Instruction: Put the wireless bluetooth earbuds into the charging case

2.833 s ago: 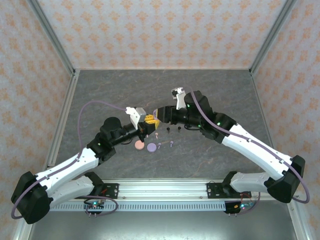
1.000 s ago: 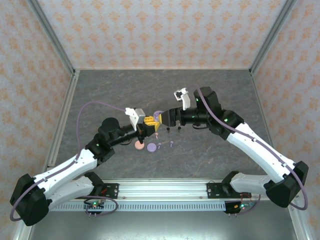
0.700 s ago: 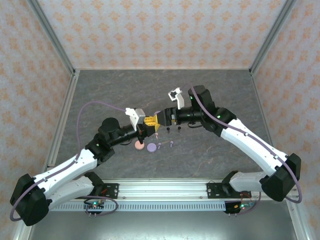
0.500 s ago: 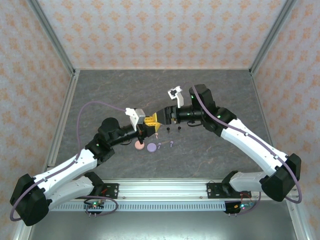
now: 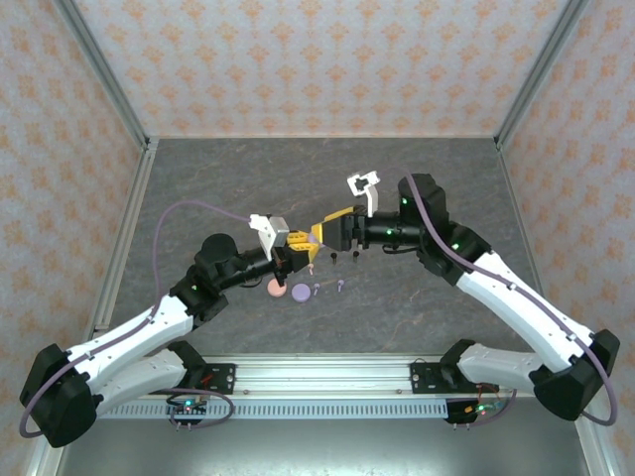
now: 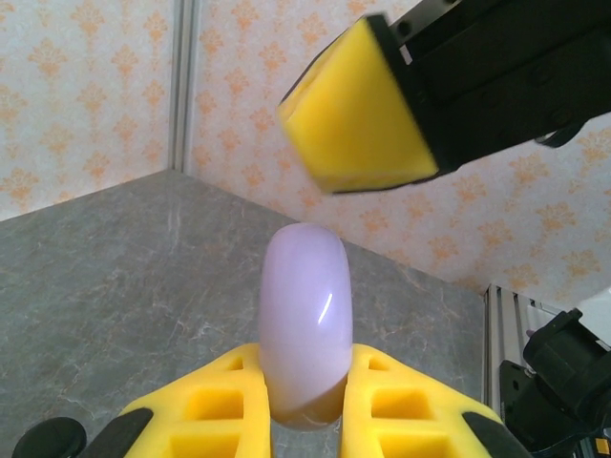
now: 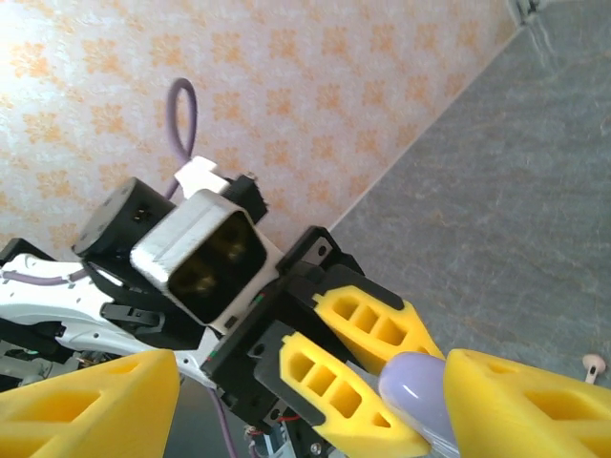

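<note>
Earbuds [image 5: 341,285] lie on the counter [image 5: 248,188], at 6 o'clock of the left fingers [image 6: 401,405], which pinch a lilac case [image 6: 305,315]; the right fingers [image 7: 535,401] are spread wide.

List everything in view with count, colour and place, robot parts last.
held case: one, lilac, raised above the table, standing on edge between the left gripper's fingers
round cases: two, pink and lilac, side by side on the table under the left gripper
black earbuds: two, black, on the table below the right gripper
lilac earbuds: two, lilac, just right of the lilac round case
pinkish earbud: one, pinkish-white, above the round cases
table: one, grey marbled
walls: cream with orange pattern, on three sides
left gripper: one, yellow fingers, shut on the held case
right gripper: one, yellow fingers, open near the held case
</note>
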You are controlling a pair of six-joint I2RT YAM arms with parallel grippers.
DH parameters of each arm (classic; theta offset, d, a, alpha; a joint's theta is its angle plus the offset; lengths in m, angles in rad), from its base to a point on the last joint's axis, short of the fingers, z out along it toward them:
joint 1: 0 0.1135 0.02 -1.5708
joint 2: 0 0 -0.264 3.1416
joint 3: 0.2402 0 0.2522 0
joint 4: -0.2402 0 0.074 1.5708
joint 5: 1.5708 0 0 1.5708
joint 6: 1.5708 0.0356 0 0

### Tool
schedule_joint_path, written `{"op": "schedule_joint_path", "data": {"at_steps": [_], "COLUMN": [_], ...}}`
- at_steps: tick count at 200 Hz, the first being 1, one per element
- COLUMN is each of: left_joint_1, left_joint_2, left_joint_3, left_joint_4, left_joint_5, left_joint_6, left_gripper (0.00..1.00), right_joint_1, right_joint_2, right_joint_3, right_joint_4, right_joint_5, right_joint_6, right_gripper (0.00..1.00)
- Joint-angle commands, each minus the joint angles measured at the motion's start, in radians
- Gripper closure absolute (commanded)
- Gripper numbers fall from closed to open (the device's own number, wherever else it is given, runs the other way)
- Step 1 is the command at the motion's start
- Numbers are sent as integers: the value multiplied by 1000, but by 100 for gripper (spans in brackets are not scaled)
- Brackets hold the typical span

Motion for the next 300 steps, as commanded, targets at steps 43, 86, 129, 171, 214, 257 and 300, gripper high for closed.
{"op": "schedule_joint_path", "data": {"at_steps": [43, 86, 129, 171, 214, 257, 300], "left_joint_1": [-6, 75, 239, 343, 396, 414, 415], "left_joint_2": [23, 123, 318, 576, 802, 1015, 1095], "left_joint_3": [37, 96, 223, 394, 569, 690, 727], "left_joint_4": [-40, -137, -273, -388, -475, -500, -493], "left_joint_5": [-97, -142, -73, 63, 149, 197, 207], "left_joint_6": [0, -66, -136, -179, -179, -214, -238], "left_gripper": [100, 100, 100, 100, 100, 100, 100], "right_joint_1": [-15, -19, -20, -19, -20, -19, -20], "right_joint_2": [-77, -225, -330, -408, -476, -495, -494], "right_joint_3": [15, -105, -242, -396, -520, -544, -516], "right_joint_4": [-160, -129, -74, 45, 167, 152, 87], "right_joint_5": [344, 703, 859, 993, 1058, 1032, 980], "right_joint_6": [-83, -60, 2, 96, 104, 48, 30], "right_gripper": [26, 10, 1, 1, 1, 1, 1]}}
